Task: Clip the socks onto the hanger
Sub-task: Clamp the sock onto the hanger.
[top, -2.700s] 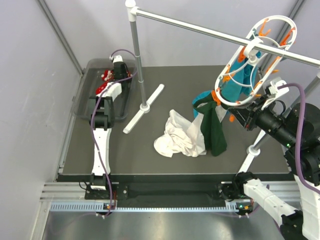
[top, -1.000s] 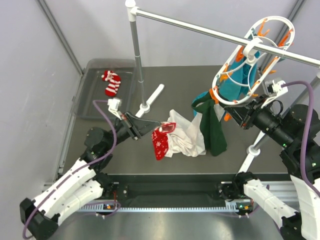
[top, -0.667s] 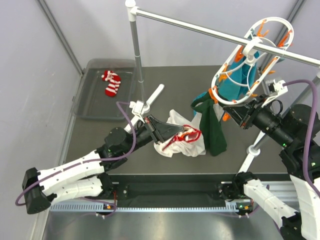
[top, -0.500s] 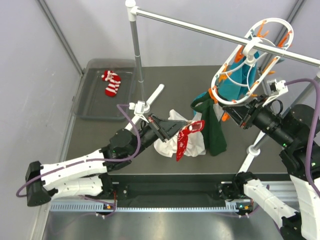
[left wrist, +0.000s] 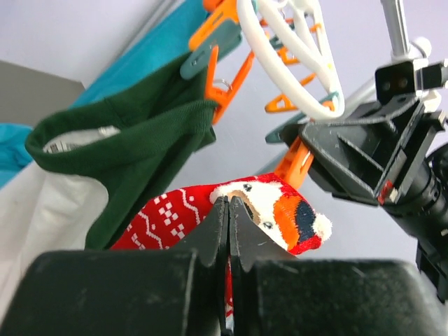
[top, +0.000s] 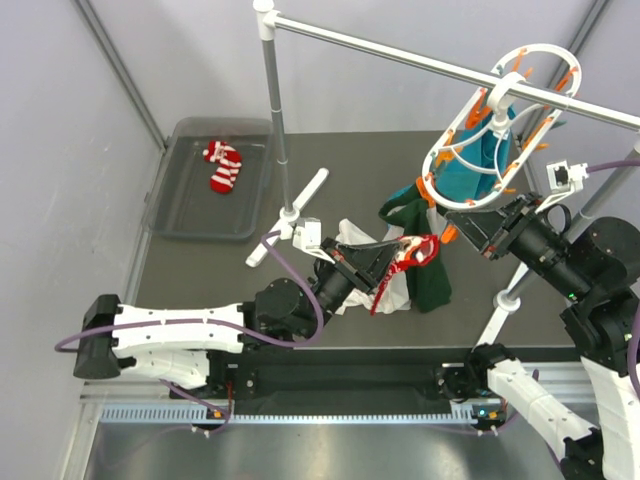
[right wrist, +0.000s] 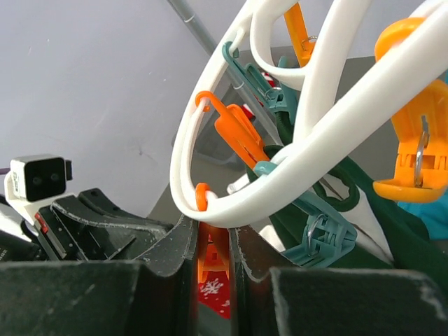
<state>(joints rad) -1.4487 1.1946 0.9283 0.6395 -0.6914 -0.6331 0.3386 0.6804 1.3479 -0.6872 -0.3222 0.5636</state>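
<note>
My left gripper [top: 396, 252] is shut on the cuff of the snowflake sock [top: 418, 250], whose red foot hangs below it. In the left wrist view the jaws [left wrist: 229, 203] pinch that sock [left wrist: 280, 213] just under an orange clip [left wrist: 294, 162]. The white oval hanger [top: 500, 130] hangs tilted from the rail. My right gripper [top: 462, 228] is shut on the lowest orange clip [right wrist: 213, 255] of the hanger [right wrist: 301, 161], with the red sock [right wrist: 213, 290] right below it. The striped sock [top: 224, 166] lies in the grey bin.
The grey bin [top: 190, 205] stands at the far left. The white rail [top: 420, 60] crosses the back on a pole [top: 272, 110]. A white cloth [top: 350, 232] lies mid-table. A dark green cloth [top: 432, 275] and a teal cloth [top: 470, 170] hang from the hanger.
My left arm lifted the snowflake sock out of the bin and carried it right, up to the hanger's lowest clip. The right gripper stayed at the hanger, which tilted slightly.
</note>
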